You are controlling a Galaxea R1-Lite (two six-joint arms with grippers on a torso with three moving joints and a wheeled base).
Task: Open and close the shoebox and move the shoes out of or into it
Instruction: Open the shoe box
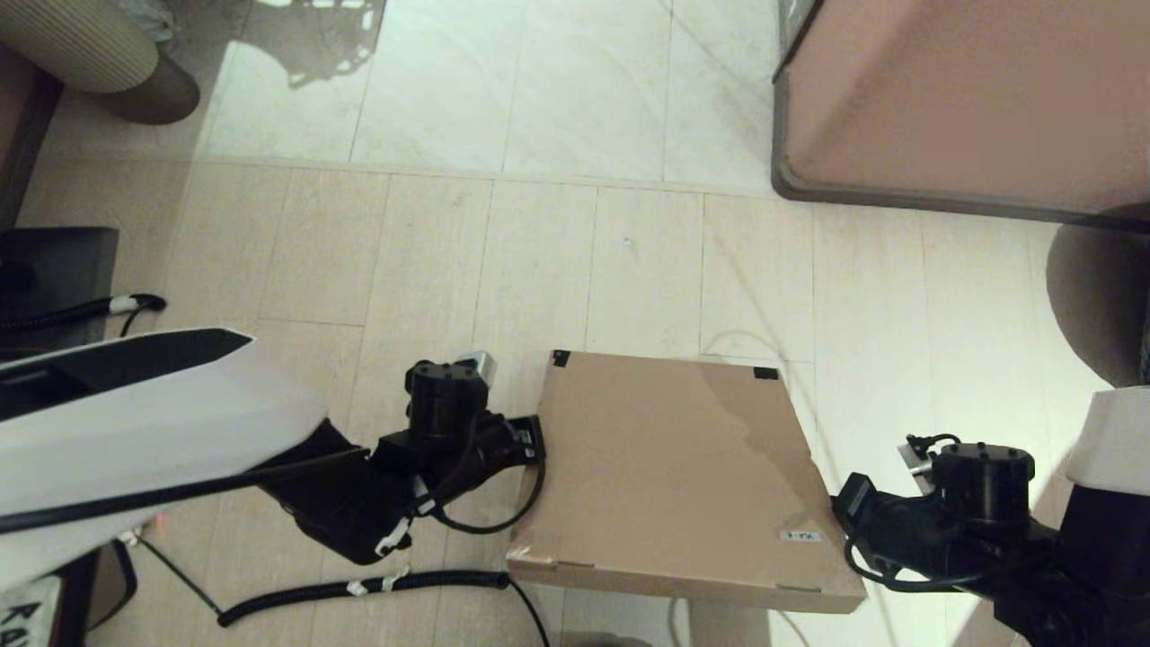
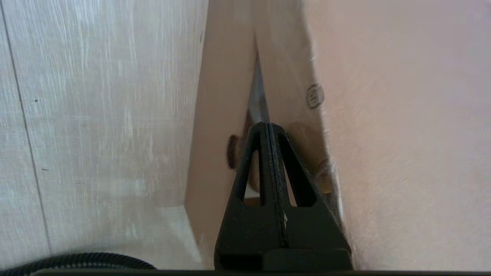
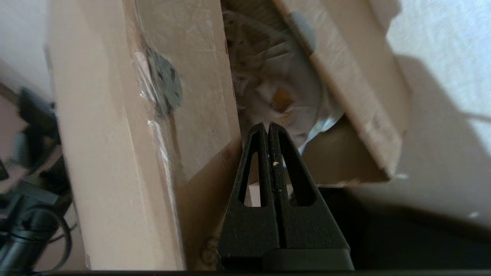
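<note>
The brown cardboard shoebox [image 1: 665,467] stands on the tiled floor between my two arms, its lid tilted with the near edge raised; dark tape marks the two far corners and a small white label [image 1: 800,536] sits near the front right. My left gripper [image 1: 532,440] is shut, its tips [image 2: 268,125] pushed into the slit between lid flap and box wall on the left side. On the right side my right gripper [image 1: 849,505] is also shut, its tips [image 3: 267,125] at the open gap under the lid. Through that gap a white shoe [image 3: 268,88] with a tan inside shows in the box.
A large brown piece of furniture [image 1: 943,99] stands at the back right. At the back left is a beige ribbed round object [image 1: 81,45]. A coiled black cable [image 1: 359,589] lies on the floor by the box's near left corner, and a dark object [image 1: 54,270] sits far left.
</note>
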